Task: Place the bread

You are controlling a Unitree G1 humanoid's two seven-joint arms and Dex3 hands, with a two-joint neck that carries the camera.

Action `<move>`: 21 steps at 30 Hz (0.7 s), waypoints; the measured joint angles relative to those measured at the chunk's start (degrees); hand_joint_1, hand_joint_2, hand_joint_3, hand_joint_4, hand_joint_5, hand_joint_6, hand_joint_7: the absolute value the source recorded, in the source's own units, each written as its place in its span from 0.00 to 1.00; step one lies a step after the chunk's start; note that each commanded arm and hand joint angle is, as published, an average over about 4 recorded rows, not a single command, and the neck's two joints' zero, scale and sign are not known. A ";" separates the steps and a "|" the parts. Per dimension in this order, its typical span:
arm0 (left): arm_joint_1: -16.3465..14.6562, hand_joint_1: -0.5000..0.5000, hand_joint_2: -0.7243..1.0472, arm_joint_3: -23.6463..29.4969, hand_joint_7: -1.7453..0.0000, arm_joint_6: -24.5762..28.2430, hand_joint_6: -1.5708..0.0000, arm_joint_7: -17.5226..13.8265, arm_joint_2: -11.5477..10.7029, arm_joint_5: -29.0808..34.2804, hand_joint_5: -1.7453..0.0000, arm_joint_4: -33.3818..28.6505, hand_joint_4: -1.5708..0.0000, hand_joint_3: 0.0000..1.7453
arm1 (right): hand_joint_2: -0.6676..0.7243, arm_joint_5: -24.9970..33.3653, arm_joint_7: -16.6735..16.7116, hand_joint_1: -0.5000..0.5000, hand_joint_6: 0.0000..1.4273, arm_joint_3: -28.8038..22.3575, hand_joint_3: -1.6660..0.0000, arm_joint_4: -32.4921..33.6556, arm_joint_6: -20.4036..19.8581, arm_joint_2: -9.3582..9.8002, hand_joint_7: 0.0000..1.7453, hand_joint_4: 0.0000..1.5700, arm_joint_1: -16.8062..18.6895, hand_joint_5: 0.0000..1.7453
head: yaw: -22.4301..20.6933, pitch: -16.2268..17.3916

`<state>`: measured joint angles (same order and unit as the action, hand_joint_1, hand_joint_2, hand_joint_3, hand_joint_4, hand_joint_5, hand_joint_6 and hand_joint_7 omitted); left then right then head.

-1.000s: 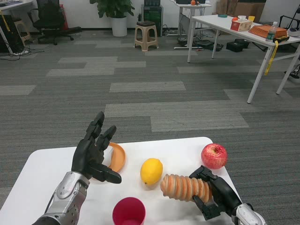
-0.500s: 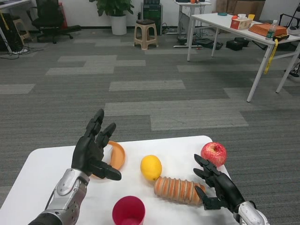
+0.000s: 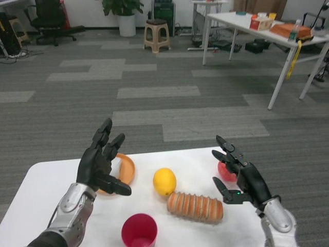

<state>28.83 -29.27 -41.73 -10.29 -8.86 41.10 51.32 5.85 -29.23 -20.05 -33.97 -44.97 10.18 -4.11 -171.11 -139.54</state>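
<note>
The bread (image 3: pixel 195 206), a ribbed orange-brown loaf, lies on its side on the white table (image 3: pixel 31 195) just right of the middle. My right hand (image 3: pixel 241 177) hovers above and to the right of it, fingers spread, holding nothing. Raised over the table's left part, my left hand (image 3: pixel 100 163) is open too and partly covers an orange plate (image 3: pixel 125 170).
A yellow lemon (image 3: pixel 164 181) sits just up-left of the bread. A red apple (image 3: pixel 226 171) shows behind my right hand's fingers. A red cup (image 3: pixel 139 230) stands near the table's front edge. Grey carpet, a stool and white tables lie beyond.
My right hand let go of the bread, which now lies on the table, and rose up and to the right with fingers spread. The left hand stayed put. The view tilted slightly.
</note>
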 measured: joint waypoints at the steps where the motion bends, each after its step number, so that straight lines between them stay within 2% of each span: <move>1: 0.02 1.00 0.25 -0.07 1.00 0.00 1.00 0.00 0.01 0.00 0.76 0.01 1.00 0.05 | 0.09 0.48 0.02 0.06 0.00 0.06 0.43 0.60 0.19 -0.54 0.00 0.00 -0.29 0.17 | 0.01 -0.12; 4: 0.10 1.00 0.25 -0.31 1.00 0.00 1.00 0.00 0.11 0.00 0.76 0.02 1.00 0.05 | 0.09 1.18 0.42 0.04 0.00 0.17 0.45 1.27 0.54 -2.23 0.00 0.00 -2.37 0.17 | -0.18 -0.51; 9: 0.17 1.00 0.25 -0.44 1.00 0.00 1.00 0.00 0.19 0.00 0.76 0.02 1.00 0.05 | 0.09 2.90 4.32 0.04 0.00 0.80 0.48 2.44 0.73 -3.81 0.00 0.00 -5.92 0.12 | -0.32 -0.74; 15: 0.14 1.00 0.25 -0.42 1.00 0.00 1.00 0.00 0.21 0.00 0.76 -0.09 1.00 0.05 | 0.09 4.55 8.02 0.04 0.00 5.11 0.48 6.29 1.68 -4.48 0.00 0.00 -6.70 0.11 | -1.18 -1.40; 21: 0.04 1.00 0.25 -0.37 1.00 -0.01 1.00 0.00 0.20 -0.01 0.75 -0.52 1.00 0.05 | 0.11 4.91 9.13 0.04 0.00 7.58 0.48 9.24 2.56 -5.47 0.00 0.00 -7.17 0.08 | -2.32 -2.04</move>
<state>28.87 -29.65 -41.74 -10.28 -8.65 41.10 50.80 10.76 -20.09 -12.47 -24.72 -42.41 4.71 -11.29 -173.43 -141.58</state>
